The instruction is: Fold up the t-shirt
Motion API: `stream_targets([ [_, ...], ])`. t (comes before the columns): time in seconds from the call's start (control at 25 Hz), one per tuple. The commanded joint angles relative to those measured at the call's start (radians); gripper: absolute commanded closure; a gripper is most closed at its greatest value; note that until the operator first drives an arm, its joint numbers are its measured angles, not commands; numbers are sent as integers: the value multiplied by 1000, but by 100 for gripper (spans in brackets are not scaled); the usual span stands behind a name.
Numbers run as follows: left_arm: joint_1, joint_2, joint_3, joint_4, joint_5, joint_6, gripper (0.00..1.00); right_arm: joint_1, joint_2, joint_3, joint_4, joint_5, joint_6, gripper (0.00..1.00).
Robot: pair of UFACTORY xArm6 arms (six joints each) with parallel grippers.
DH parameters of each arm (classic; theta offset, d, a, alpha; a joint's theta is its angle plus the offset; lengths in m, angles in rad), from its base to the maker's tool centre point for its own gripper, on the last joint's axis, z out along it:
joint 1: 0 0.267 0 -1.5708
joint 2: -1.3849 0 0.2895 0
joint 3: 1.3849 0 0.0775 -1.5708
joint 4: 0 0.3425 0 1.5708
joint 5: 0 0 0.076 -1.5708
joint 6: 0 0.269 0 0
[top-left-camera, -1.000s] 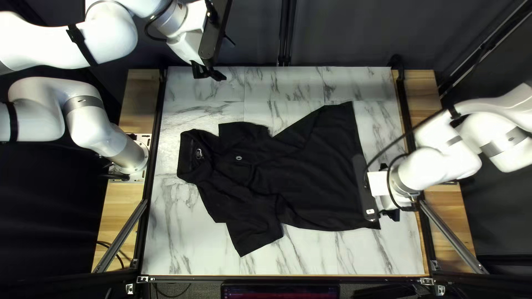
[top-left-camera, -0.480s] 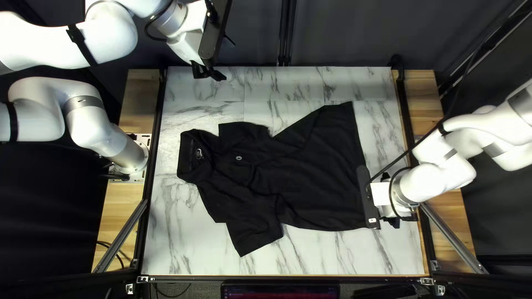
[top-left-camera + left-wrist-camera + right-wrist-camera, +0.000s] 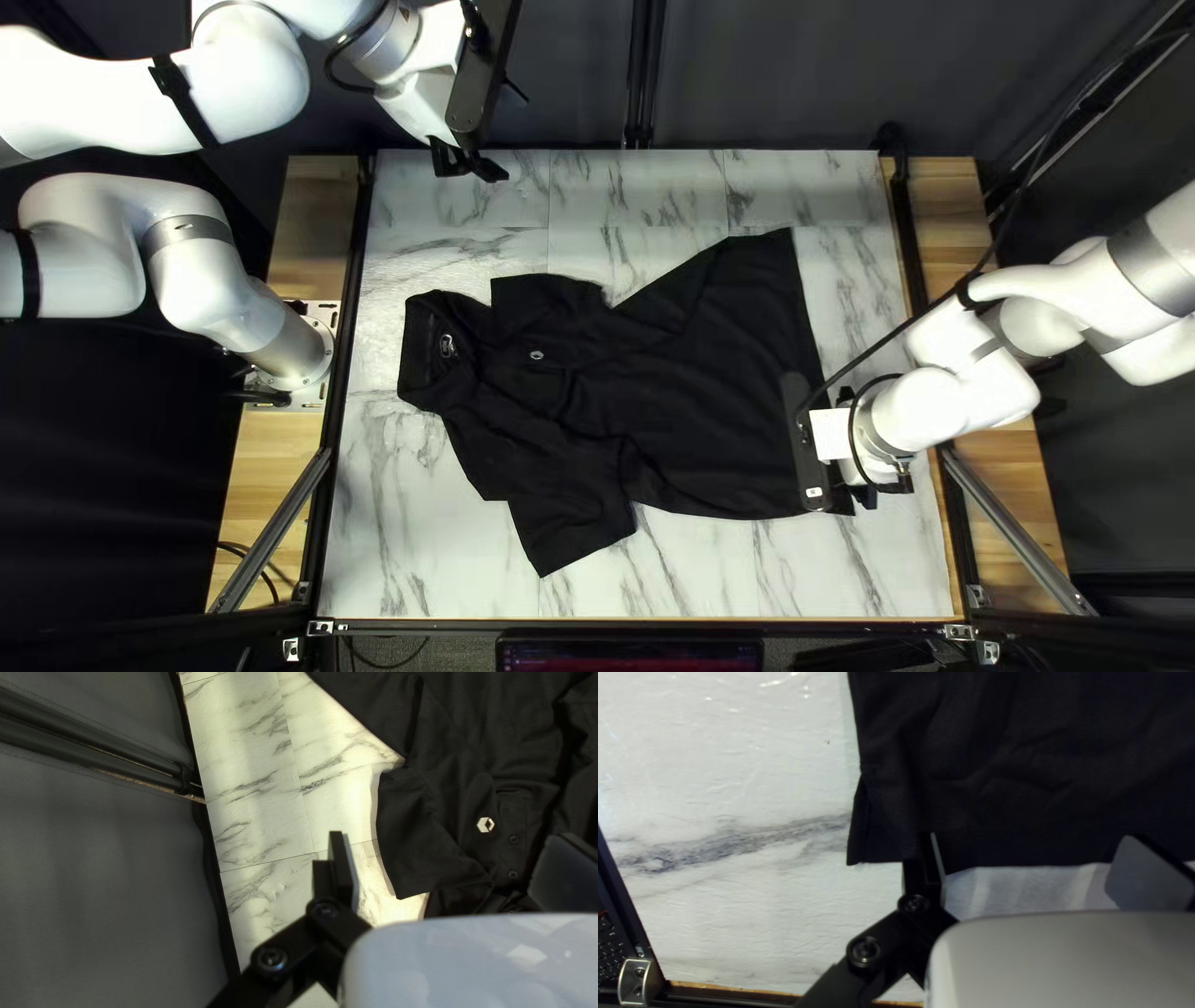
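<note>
A black collared t-shirt (image 3: 697, 386) lies spread on the marble-patterned table, its collar toward my left arm and its hem toward my right arm. My left gripper (image 3: 471, 164) is raised over the table's far left corner, off the shirt. In the left wrist view the left gripper (image 3: 439, 858) is open, one sleeve (image 3: 417, 827) lying beyond its fingers. My right gripper (image 3: 859, 495) hangs at the hem's near corner. In the right wrist view the right gripper (image 3: 1027, 865) stands open above the hem (image 3: 1033, 849), with white table surface showing between its fingers.
The marble-patterned table (image 3: 436, 548) shows around the shirt. Dark rails run along its sides, and a metal bracket (image 3: 636, 983) sits at the corner near my right gripper. A dark curtain (image 3: 797, 75) hangs behind the far edge.
My right gripper first shifted slightly toward the near edge, then moved left over the hem, still open. My left arm and the shirt look unmoved.
</note>
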Motion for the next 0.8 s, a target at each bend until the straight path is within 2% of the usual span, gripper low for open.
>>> stream_targets([
  [0.04, 0, 0, 0, 0, 0, 0, 0, -4, -4, 5, -3, -4, -5, 0],
  [0.32, 0, 0, 0, 0, 0, 0, 0, 26, -32, 10, -22, 22, 47, 0],
  [0.56, 0, 0, 0, 0, 0, 0, 0, 54, -85, 54, -13, 34, 84, 0],
  [0.8, 0, 0, 0, 0, 0, 0, 0, 30, -72, 6, -2, 117, 65, 0],
])
